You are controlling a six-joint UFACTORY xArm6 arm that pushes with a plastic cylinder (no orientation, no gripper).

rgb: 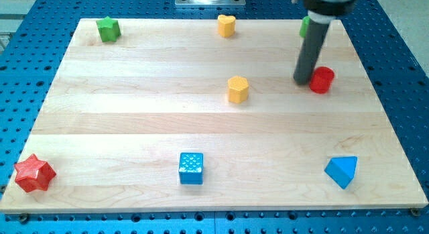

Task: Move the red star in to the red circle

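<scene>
Item: red star [34, 173]. Lies at the board's bottom-left corner, flat, close to both edges. Judged light, rigid and hard; it should slide easily on smooth wood but may spin if pushed on a point. Best contact: a notch between two arms on its lower-left side, since the push must run up and rightward.

Item: red circle [322, 80]. Sits near the right edge, upper half of the board, well apart from the star.

Item: my tip [303, 81]. Rests just beside the circle, on its left, touching or nearly so; far from the star. The arm carries no claw, only the rod, so nothing is spread or pinched.

Other stock: yellow hexagon [238, 89] near the board's middle; yellow heart [226, 25] at the top edge; green star [108, 29] at the top-left corner; a green block [303, 26] partly hidden behind the rod; blue cube [191, 168] at the bottom edge; blue triangle [342, 171] near the bottom-right corner.

Containers: none on the wooden board [134, 93].
</scene>
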